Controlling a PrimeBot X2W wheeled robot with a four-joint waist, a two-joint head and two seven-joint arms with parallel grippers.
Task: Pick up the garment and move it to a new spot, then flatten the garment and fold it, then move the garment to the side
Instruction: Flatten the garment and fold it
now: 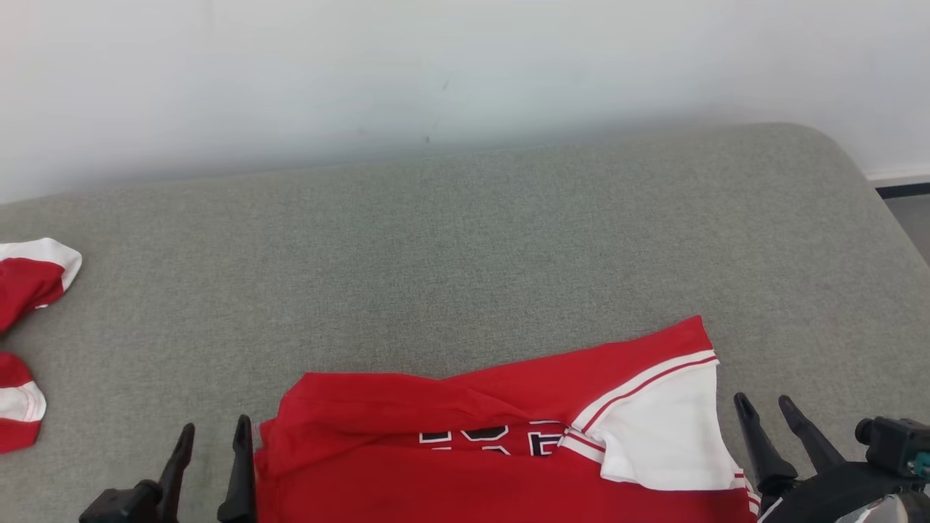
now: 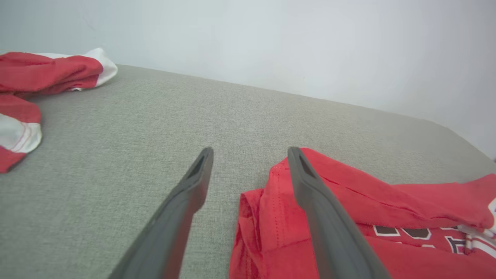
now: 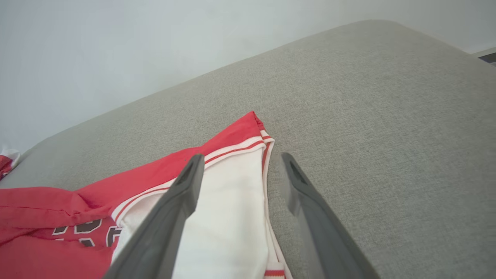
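Observation:
A red garment [image 1: 465, 436] with white trim and dark lettering lies folded on the grey cushion near its front edge. It is also in the left wrist view [image 2: 348, 217] and the right wrist view [image 3: 162, 193]. My left gripper [image 1: 214, 436] stands open at the garment's left edge, one finger over the cloth [image 2: 250, 153]. My right gripper [image 1: 763, 407] stands open beside the white sleeve, its fingers apart over the sleeve's right edge [image 3: 240, 159]. Neither holds anything.
A second red and white cloth [image 1: 29, 290] lies at the cushion's far left, also in the left wrist view [image 2: 46, 73]. The grey cushion [image 1: 465, 240] runs back to a pale wall. Its right corner drops off to the floor [image 1: 908, 211].

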